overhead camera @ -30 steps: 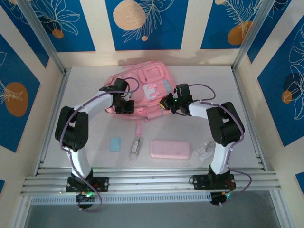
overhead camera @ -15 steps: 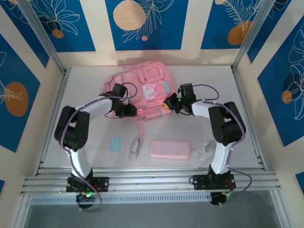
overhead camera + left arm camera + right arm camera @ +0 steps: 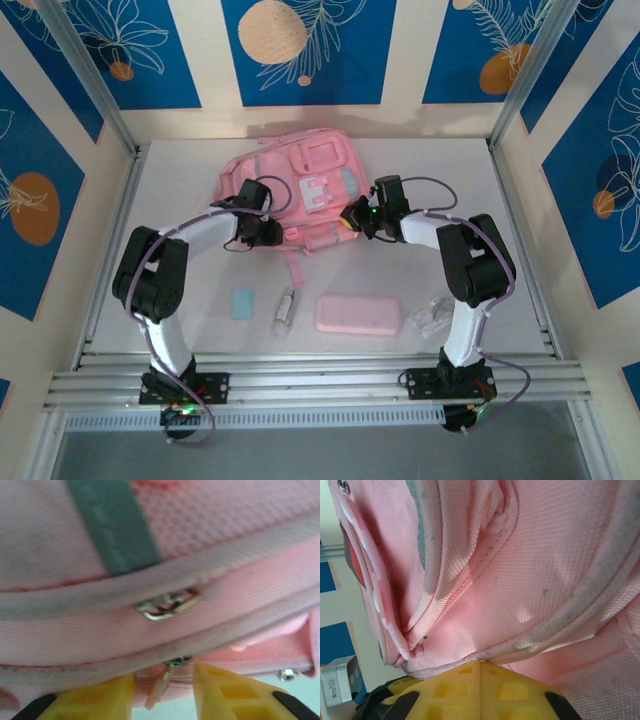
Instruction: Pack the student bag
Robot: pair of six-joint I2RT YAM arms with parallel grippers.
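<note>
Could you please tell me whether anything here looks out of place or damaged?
Nothing is spilled or broken. The student bag lies flat, and its pale trim looks smudged grey in the left wrist view. The pencil case and a crumpled clear plastic item lie in front of it.

A: Where did the top camera sit?
B: High above and behind the arm bases, looking down on the whole table (image 3: 180, 260) from far off.
A: And the wrist cameras?
B: Each looked forward past its own fingertips, the left gripper (image 3: 164, 676) and right gripper (image 3: 481, 664), almost against the student bag (image 3: 300, 160). One faced a zip (image 3: 167, 603) on its near edge, the other its side fabric. All three views shared that bag.
</note>
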